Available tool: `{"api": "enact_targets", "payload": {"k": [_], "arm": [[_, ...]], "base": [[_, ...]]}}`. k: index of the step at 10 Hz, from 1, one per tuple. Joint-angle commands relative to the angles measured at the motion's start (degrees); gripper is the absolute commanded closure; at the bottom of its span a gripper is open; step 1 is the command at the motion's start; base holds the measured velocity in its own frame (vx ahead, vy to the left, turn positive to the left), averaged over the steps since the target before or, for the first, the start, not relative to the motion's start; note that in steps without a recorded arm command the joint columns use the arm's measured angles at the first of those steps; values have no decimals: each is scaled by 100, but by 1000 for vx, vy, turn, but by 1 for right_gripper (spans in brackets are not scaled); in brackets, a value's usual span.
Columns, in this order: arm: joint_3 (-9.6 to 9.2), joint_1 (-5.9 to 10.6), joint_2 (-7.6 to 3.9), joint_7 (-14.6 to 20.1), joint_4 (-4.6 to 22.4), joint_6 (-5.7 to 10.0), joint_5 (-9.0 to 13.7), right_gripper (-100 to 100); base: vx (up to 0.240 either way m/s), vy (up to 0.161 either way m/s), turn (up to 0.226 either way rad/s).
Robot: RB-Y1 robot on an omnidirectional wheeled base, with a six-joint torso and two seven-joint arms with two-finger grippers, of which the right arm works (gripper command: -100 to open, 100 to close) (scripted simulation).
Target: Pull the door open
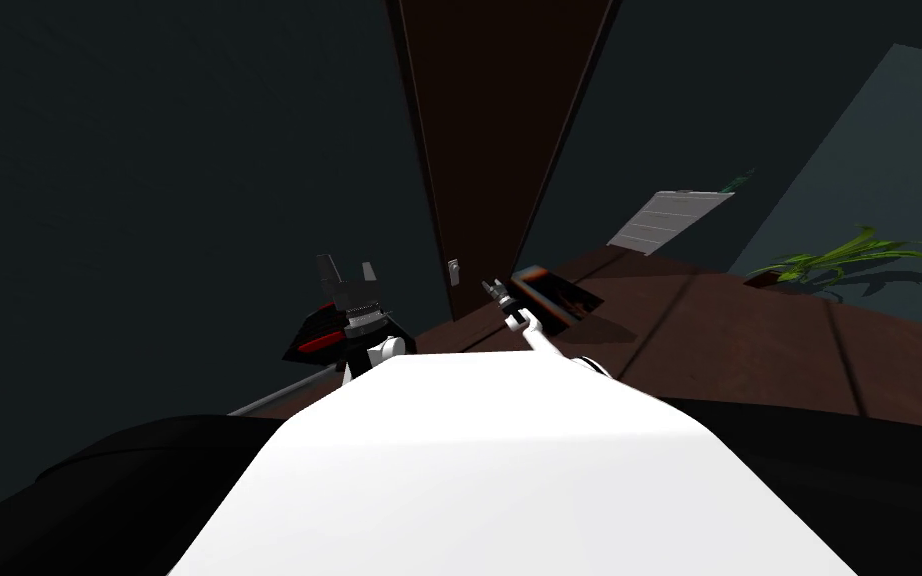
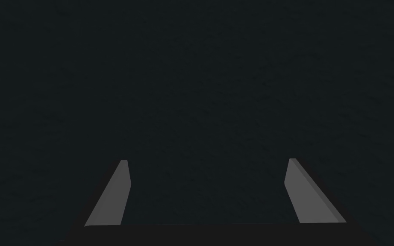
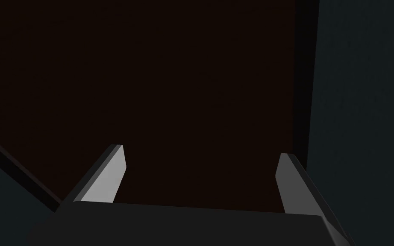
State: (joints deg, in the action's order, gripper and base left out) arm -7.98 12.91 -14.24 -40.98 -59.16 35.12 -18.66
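In the head view the dark brown door (image 1: 499,150) rises straight ahead between dark walls, with a small pale handle plate (image 1: 454,272) low on its left side. The left gripper (image 1: 347,262) is raised in front of the dark wall (image 1: 199,150) to the left of the door, well apart from the plate, its two fingers standing apart. The right gripper (image 1: 490,284) reaches forward on its thin white forearm and sits near the plate, just to the right of it and not touching it; its fingers are too small there to read. On the brown floor (image 1: 749,330) to the right lie a dark flat object with reddish marks (image 1: 554,293), a white slatted panel (image 1: 669,220) and a green plant (image 1: 839,262). In the left wrist view the left gripper (image 2: 208,159) faces a flat dark wall (image 2: 192,85), its fingers (image 2: 110,196) spread wide with nothing between them. In the right wrist view the right gripper (image 3: 201,150) points at the brown door (image 3: 170,85), its fingers (image 3: 104,179) spread and empty, with the dark frame strip (image 3: 305,85) and a bluish-dark wall (image 3: 363,106) past one finger.
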Motion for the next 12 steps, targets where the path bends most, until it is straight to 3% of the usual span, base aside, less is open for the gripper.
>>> {"api": "enact_targets", "payload": {"k": [1, 9, 12], "arm": [[-14, 120, -46, -141, 239, 27, -36, -100], [-78, 636, -199, -660, 1162, 63, -182, -100], [-104, 854, -263, -879, 1552, 78, -243, -100]], "base": [[88, 64, 15], [58, 77, 21], [62, 134, 42]]}}
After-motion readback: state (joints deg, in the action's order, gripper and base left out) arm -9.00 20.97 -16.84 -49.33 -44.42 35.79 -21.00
